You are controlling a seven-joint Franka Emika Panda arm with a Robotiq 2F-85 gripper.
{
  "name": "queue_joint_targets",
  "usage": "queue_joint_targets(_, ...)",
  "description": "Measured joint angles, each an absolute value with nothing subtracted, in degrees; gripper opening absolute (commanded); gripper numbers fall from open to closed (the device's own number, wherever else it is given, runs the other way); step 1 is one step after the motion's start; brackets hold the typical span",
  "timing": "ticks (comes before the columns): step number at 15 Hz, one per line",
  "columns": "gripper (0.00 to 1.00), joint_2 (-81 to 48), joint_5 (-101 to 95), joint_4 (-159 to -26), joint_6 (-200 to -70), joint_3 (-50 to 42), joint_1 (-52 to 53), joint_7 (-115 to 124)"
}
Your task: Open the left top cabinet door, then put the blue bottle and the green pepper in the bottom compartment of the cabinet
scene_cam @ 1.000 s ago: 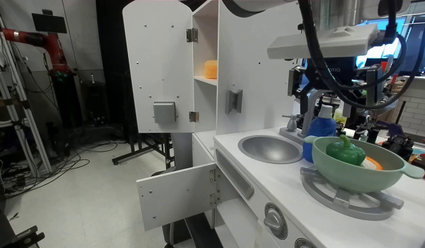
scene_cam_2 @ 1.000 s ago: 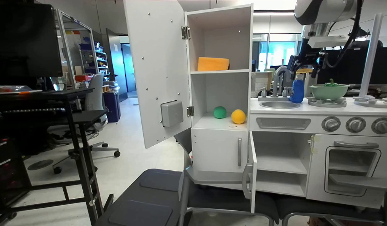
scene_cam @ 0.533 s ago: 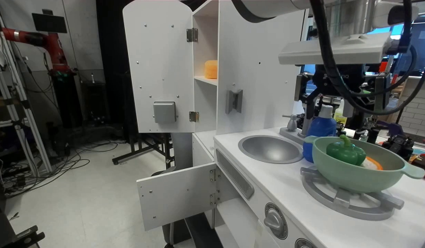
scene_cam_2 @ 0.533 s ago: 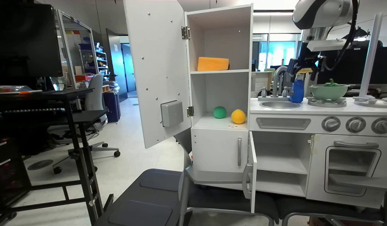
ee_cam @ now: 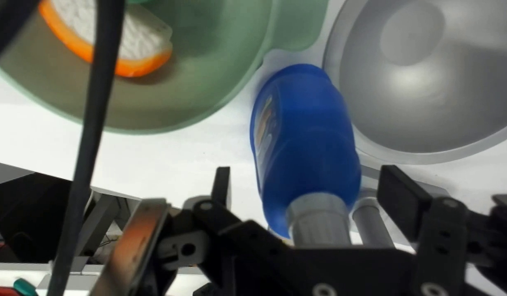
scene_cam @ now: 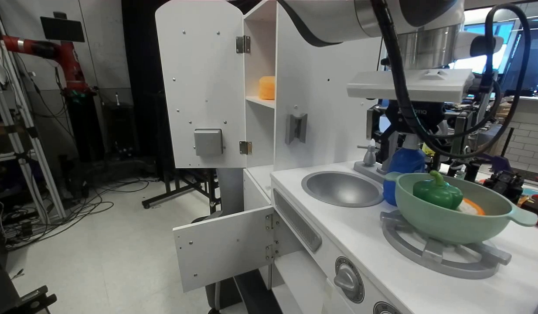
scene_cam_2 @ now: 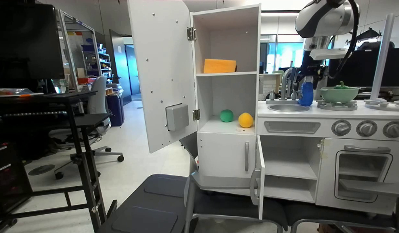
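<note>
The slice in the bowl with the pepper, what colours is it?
The slice is white with an orange edge, clearest in the wrist view.

We take this for a robotics lab with a white play kitchen standing in it. In an exterior view, we see a red robot arm in the background and loose cables spread over the pale floor. In an exterior view, we find a rolling chair, a large dark screen and loaded shelving, while a white-and-black robot arm hangs above the counter.
</note>
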State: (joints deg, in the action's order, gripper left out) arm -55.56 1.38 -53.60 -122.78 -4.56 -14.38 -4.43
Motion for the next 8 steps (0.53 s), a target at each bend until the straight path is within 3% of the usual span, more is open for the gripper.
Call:
queue_joint_targets(4,0.27,-56.72,1.39,-50.74,-118.98,-3.82,-14.68,-5.44)
queue_joint_targets(8,0.23,-57.32,1.39,-49.37,-117.39,-3.67,-14.9,-5.75)
